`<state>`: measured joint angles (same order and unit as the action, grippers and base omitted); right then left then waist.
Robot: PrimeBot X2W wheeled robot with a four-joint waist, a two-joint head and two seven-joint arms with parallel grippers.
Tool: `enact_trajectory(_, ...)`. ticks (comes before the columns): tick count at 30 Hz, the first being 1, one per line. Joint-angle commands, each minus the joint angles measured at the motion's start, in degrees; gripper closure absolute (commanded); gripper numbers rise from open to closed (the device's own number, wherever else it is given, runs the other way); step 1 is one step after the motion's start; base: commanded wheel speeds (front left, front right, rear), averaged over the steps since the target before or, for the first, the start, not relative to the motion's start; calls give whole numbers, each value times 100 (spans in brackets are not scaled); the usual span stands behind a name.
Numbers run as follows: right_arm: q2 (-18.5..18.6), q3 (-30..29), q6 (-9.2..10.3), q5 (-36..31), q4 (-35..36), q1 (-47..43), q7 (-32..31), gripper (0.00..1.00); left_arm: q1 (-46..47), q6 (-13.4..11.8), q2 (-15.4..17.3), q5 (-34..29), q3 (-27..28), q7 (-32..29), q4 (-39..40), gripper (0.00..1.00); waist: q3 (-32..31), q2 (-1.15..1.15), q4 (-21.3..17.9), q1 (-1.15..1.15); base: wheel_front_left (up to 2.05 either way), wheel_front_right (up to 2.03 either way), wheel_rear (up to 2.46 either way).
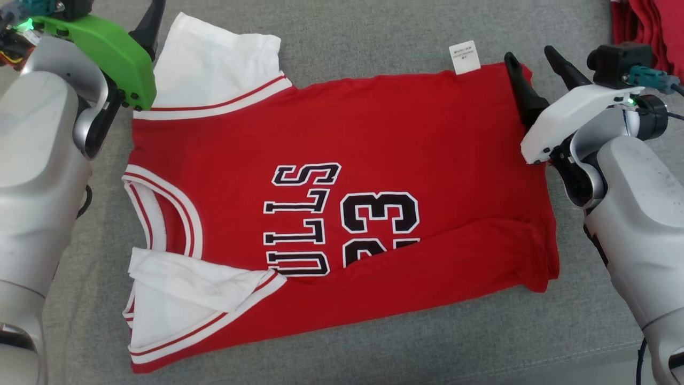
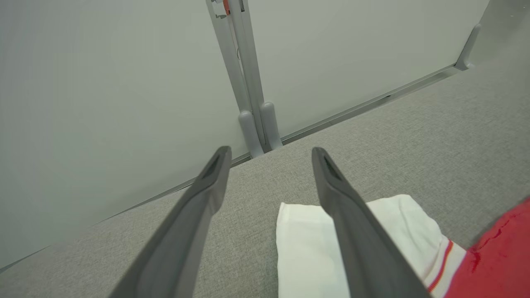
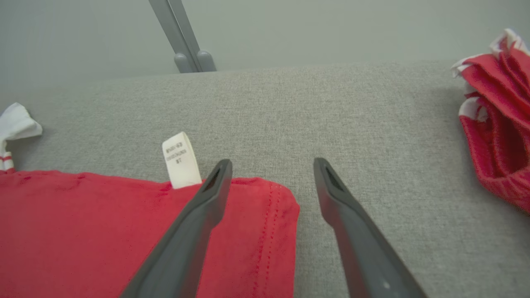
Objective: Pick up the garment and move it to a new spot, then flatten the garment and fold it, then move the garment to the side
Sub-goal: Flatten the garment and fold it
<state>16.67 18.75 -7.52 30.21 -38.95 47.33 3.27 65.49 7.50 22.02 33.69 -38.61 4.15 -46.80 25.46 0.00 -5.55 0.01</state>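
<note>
One grey woven surface is seen, flat and finely textured, and it is bounded in the wrist views by smooth pale wall panels joined at one grey post.

One garment, a red knit jersey, is laid out flat at the centre of the head view. Its neck opening is turned to 9 o'clock and its hem to 3 o'clock. Black letters and the number 23, outlined in white, are printed across it. Part of the print is covered at 6 o'clock by a turned-over strip of the red cloth.

Two grippers are counted, each with two long, dark, tapering fingers. The left gripper is held at 10 o'clock with its jaws wide and nothing between them, one finger above a sleeve. The right gripper is held at 2 o'clock, equally wide and empty, one finger over the hem corner; whether cloth is touched cannot be told.

One crumpled pile of red cloth lies at 1 o'clock, well apart from the garment.

Two white sleeves with red-striped trim are counted, one at 11 o'clock and one at 7 o'clock.

One small white rectangular label projects from the seam at 1 o'clock.
</note>
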Motion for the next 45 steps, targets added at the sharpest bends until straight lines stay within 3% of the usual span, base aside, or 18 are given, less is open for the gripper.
enact_trajectory(1,-42,63,8,63,-109,106,-16,0,130,-7,28,135,-76,-29,-116,0,299,0,-221,-1,0,0,0)
enact_trajectory(10,-288,642,8,447,-625,581,199,0,506,-7,134,815,-799,-249,-727,0,551,0,-440,-1,0,0,0)
enact_trajectory(19,-298,1123,9,793,-939,842,386,0,634,-7,252,1283,-1385,-520,-1024,0,629,0,-501,-1,0,0,0)
enact_trajectory(30,-358,1674,8,1193,-1190,1071,277,0,803,-10,225,1700,-1648,-430,-1474,0,728,0,-599,-1,0,0,0)
enact_trajectory(31,-366,1739,8,1253,-1203,1055,226,18,775,-10,169,1768,-1666,-498,-1514,9,726,0,-603,-1,0,0,0)
enact_trajectory(32,-361,1782,6,1301,-1206,1049,198,54,777,-10,152,1802,-1704,-535,-1539,58,724,0,-604,-1,0,0,0)
enact_trajectory(33,-342,1839,6,1353,-1196,1058,183,81,793,-10,144,1832,-1746,-548,-1556,100,721,0,-600,-1,0,0,0)
enact_trajectory(34,-319,1879,6,1392,-1188,1064,183,100,799,-10,137,1837,-1787,-528,-1547,100,715,0,-592,-1,0,0,0)
enact_trajectory(45,-5,2088,10,1620,-1208,1286,645,100,969,-10,139,2164,-1841,379,-1464,100,465,0,-284,-1,0,0,0)
